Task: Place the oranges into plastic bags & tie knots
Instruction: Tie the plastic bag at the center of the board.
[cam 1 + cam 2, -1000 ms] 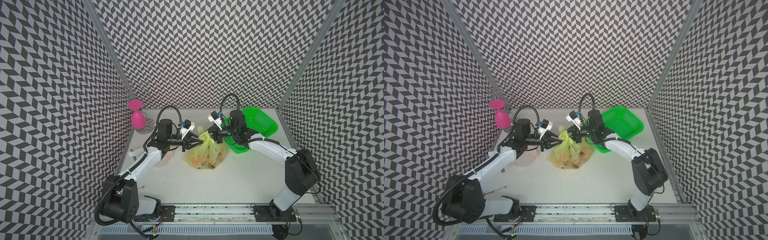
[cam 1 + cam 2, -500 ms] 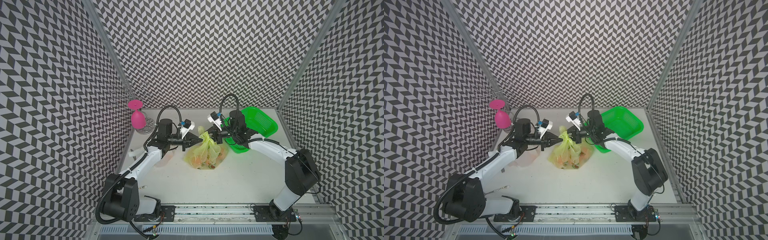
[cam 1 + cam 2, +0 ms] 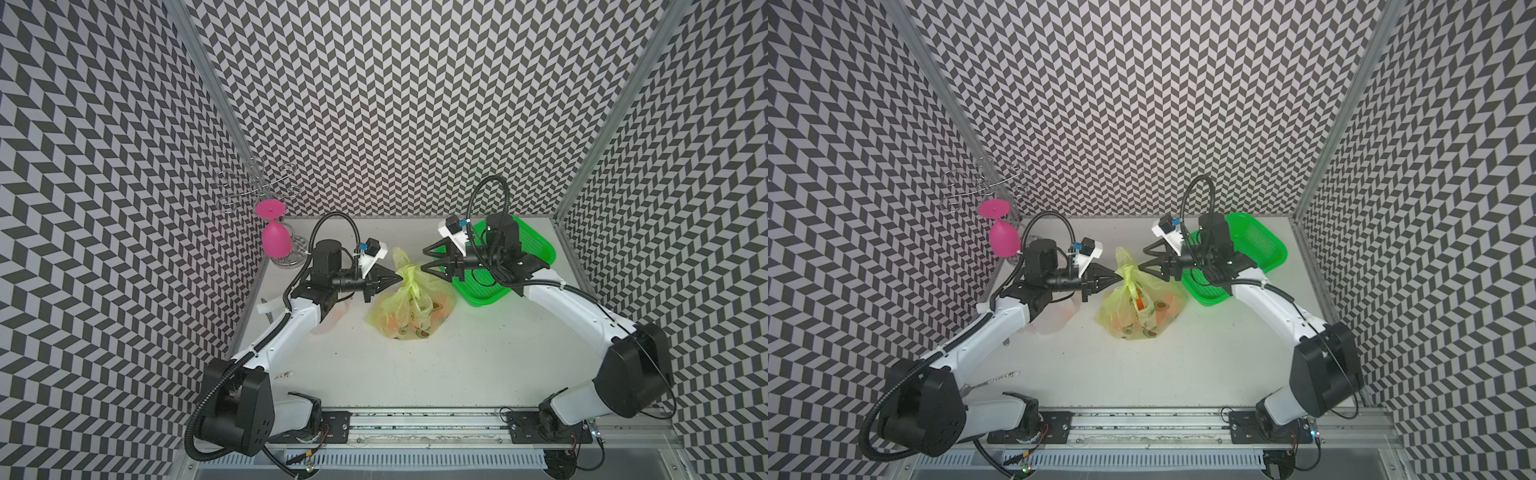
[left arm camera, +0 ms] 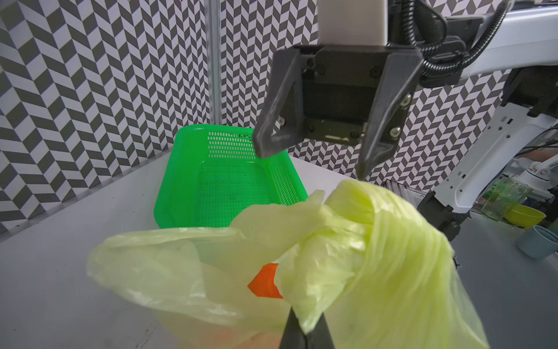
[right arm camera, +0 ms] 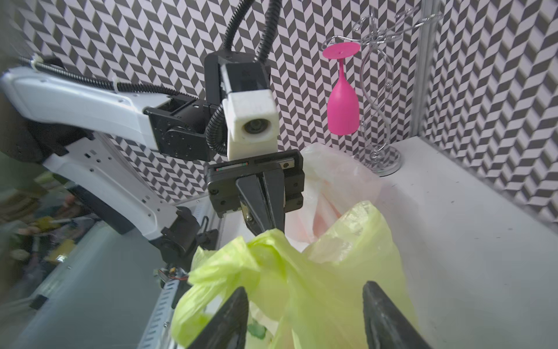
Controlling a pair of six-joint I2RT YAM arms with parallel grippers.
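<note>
Both arms meet over the yellow-green bag (image 3: 415, 309), which sits on the table (image 3: 457, 365) toward the back, roughly midway between the side walls. My left pincer (image 3: 397, 277) is clamped shut on the twisted bunch of handle strips (image 3: 409, 276) at the bag's top; in the left wrist view the two fingers (image 4: 290, 332) pinch a fold of the thin plastic. My right pincer (image 3: 424, 261) faces it from the other side of the bunch, jaws spread apart and gripping nothing. One fingertip hangs right at the top of the bunch, touching or not I cannot tell. A loose end (image 3: 401, 255) sticks up behind the bunch; whether the knot is finished I cannot tell. Oranges (image 3: 1142, 303) show through the bag wall and through a gap in the plastic (image 4: 265, 281). The bag's body rests on the table below and in front of both pincers. Edges: the green basket (image 3: 536, 245) lies just beside the bag on my right, under my right wrist; contact not resolvable. The white bag (image 5: 332, 175) lies under my left forearm near the left wall. The wire rack (image 3: 257, 187) with the pink glass (image 3: 275, 239) stands in the back left corner. Open table runs from the bag forward to the front rail (image 3: 415, 419).
</note>
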